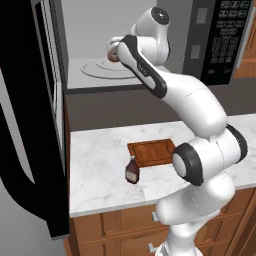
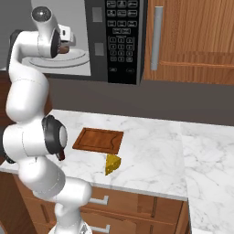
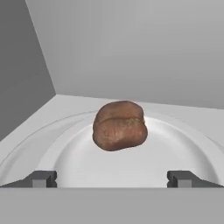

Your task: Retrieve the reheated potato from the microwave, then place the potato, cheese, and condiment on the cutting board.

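Jaws released, spread wide and holding nothing, gripper point(image 3: 112, 178) inside the microwave point(image 2: 119, 41) cavity. Potato point(image 3: 120, 125) sits on the round turntable point(image 3: 78, 153), straight ahead of the jaws and centred between the fingertips point(image 3: 43, 179), not yet between them. Its long axis looks roughly crosswise to the approach, along the line between the tips. Judgement: advance straight, then close. On the bench point(image 1: 100, 150): cutting board point(image 1: 152, 151) mid-bench, condiment point(image 1: 132, 171) touching or nearly touching its near corner, cheese point(image 2: 113, 163) by the front edge.

White marble counter point(image 2: 151, 137), wooden cabinets point(image 2: 192, 41), drawers point(image 1: 120, 225) beneath.
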